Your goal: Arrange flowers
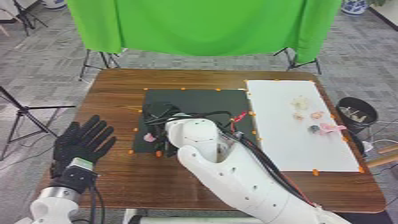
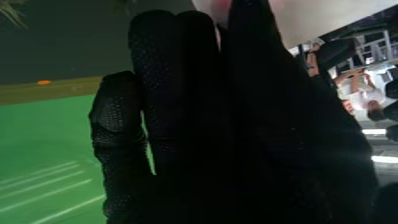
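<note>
My left hand point(image 1: 82, 142) is raised with straight, spread fingers by the table's left edge in the head view. My right hand point(image 1: 162, 109) is over the dark mat point(image 1: 206, 99), left of centre. A small pink thing point(image 1: 149, 136) shows beside the right forearm. Several cream and pink flowers point(image 1: 317, 115) lie on the white board point(image 1: 282, 145). In the right wrist view, the right hand point(image 2: 191, 120) has straight fingers, with a pale, pinkish surface point(image 2: 306, 14) close behind their tips. Whether the hand touches it is unclear. Thin green sprigs point(image 2: 12, 14) show over the mat.
The right arm point(image 1: 235, 175) crosses the middle of the brown table point(image 1: 124, 180). A black bin point(image 1: 357, 112) stands off the table's right side. Orange markers surround the mat and board. A green cloth point(image 1: 204, 25) hangs beyond the far edge, and tripods stand around.
</note>
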### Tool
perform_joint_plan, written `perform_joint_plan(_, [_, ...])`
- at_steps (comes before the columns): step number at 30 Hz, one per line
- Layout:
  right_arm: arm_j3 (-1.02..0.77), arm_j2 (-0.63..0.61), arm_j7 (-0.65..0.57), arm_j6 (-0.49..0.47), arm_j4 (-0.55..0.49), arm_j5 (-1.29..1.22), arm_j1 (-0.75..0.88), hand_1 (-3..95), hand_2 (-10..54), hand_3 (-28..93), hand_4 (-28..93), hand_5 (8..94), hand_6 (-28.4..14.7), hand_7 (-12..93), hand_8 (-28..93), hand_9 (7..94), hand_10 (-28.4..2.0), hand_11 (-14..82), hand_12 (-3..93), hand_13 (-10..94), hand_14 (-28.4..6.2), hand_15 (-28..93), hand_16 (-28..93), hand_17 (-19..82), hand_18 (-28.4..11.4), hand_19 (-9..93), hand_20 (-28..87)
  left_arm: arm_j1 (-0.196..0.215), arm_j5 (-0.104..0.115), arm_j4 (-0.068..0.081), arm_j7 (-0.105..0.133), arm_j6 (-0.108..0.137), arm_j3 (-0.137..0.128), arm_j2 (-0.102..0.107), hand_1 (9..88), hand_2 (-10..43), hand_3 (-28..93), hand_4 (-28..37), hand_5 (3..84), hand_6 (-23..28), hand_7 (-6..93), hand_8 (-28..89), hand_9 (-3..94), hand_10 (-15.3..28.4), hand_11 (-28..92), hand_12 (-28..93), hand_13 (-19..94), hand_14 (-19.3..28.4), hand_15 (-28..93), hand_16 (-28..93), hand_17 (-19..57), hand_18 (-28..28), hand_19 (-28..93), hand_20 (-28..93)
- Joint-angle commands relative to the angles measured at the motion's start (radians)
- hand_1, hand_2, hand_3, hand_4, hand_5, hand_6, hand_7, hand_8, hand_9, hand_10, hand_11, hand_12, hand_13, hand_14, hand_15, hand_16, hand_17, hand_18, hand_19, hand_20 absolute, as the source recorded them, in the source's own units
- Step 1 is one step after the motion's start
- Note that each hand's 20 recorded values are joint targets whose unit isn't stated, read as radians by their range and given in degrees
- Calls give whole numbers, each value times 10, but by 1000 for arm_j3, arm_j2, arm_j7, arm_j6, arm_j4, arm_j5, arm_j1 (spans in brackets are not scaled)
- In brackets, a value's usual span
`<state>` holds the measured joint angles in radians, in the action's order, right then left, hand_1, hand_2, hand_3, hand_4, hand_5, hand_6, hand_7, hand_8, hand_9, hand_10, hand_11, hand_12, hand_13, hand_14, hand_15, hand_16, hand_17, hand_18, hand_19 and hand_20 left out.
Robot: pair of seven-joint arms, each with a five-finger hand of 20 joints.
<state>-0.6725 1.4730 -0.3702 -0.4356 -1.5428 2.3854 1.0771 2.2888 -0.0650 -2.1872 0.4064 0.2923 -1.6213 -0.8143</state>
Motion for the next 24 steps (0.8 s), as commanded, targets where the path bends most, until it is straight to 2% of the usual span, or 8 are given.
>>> perform_joint_plan(1, [5, -15, -24, -27, -9, 5, -11, 559, -90, 628, -283, 676, -7, 254, -33, 757, -94, 118, 250, 719, -83, 500, 254, 361, -218, 837, 361, 11, 7, 2, 12, -4, -2, 2, 294, 124, 721, -283, 415, 95, 157, -93, 344, 159, 200, 113, 237, 165, 369, -75, -76, 155, 401, 72])
perform_joint_plan(6, [-4, -30, -46, -66, -16, -20, -19, 537, -94, 659, -283, 663, -11, 242, -32, 741, -104, 138, 231, 709, -85, 497, 251, 356, -218, 833, 353, 23, 11, -2, 24, -1, -6, 1, 294, 124, 721, -283, 415, 95, 158, -93, 344, 159, 199, 112, 236, 164, 369, -75, -76, 155, 402, 72])
perform_joint_plan(8, [-5, -40, -64, -69, -27, -39, -21, 514, -95, 682, -283, 651, -12, 234, -36, 722, -116, 168, 187, 705, -89, 494, 244, 354, -219, 833, 346, 26, 12, -3, 26, -1, -9, -1, 294, 124, 721, -283, 415, 96, 157, -93, 344, 160, 199, 112, 237, 163, 369, -75, -76, 155, 402, 72])
perform_joint_plan(9, [-7, -45, -64, -71, -33, -40, -22, 501, -95, 699, -283, 645, -13, 226, -42, 716, -119, 174, 176, 702, -92, 493, 240, 352, -220, 832, 344, 30, 19, -4, 38, 0, -8, 6, 294, 124, 721, -283, 415, 95, 157, -93, 344, 160, 199, 113, 237, 164, 369, -75, -76, 155, 402, 72])
perform_joint_plan(13, [-8, -56, -60, -65, -48, -51, -26, 474, -95, 738, -283, 635, -13, 211, -82, 703, -124, 172, 167, 697, -97, 492, 231, 351, -221, 832, 335, 40, 27, -5, 54, 1, -12, 14, 295, 122, 721, -283, 414, 95, 157, -93, 343, 159, 201, 113, 236, 163, 367, -75, -76, 155, 402, 72])
perform_joint_plan(16, [-11, -55, -55, -73, -61, -55, -21, 464, -95, 750, -283, 626, -15, 210, -130, 692, -125, 169, 165, 695, -99, 493, 226, 349, -220, 831, 328, 38, 24, -5, 47, 1, -10, 9, 295, 122, 723, -283, 414, 95, 157, -93, 344, 159, 201, 113, 236, 164, 368, -75, -76, 155, 402, 72])
perform_joint_plan(21, [-10, -53, -46, -76, -90, -60, -8, 455, -95, 758, -283, 599, -24, 197, -134, 669, -130, 157, 158, 689, -99, 488, 222, 346, -221, 829, 323, 42, 21, -5, 44, -3, -13, 6, 295, 121, 722, -283, 413, 95, 158, -93, 344, 159, 202, 113, 236, 164, 369, -75, -76, 155, 402, 72])
perform_joint_plan(24, [-11, -52, -42, -71, -99, -60, -3, 453, -95, 757, -283, 578, -30, 182, -130, 652, -137, 143, 153, 688, -101, 487, 221, 344, -223, 828, 320, 33, 18, -2, 33, 0, -12, -1, 295, 122, 722, -283, 413, 95, 158, -93, 343, 159, 202, 113, 236, 164, 369, -75, -76, 155, 403, 72])
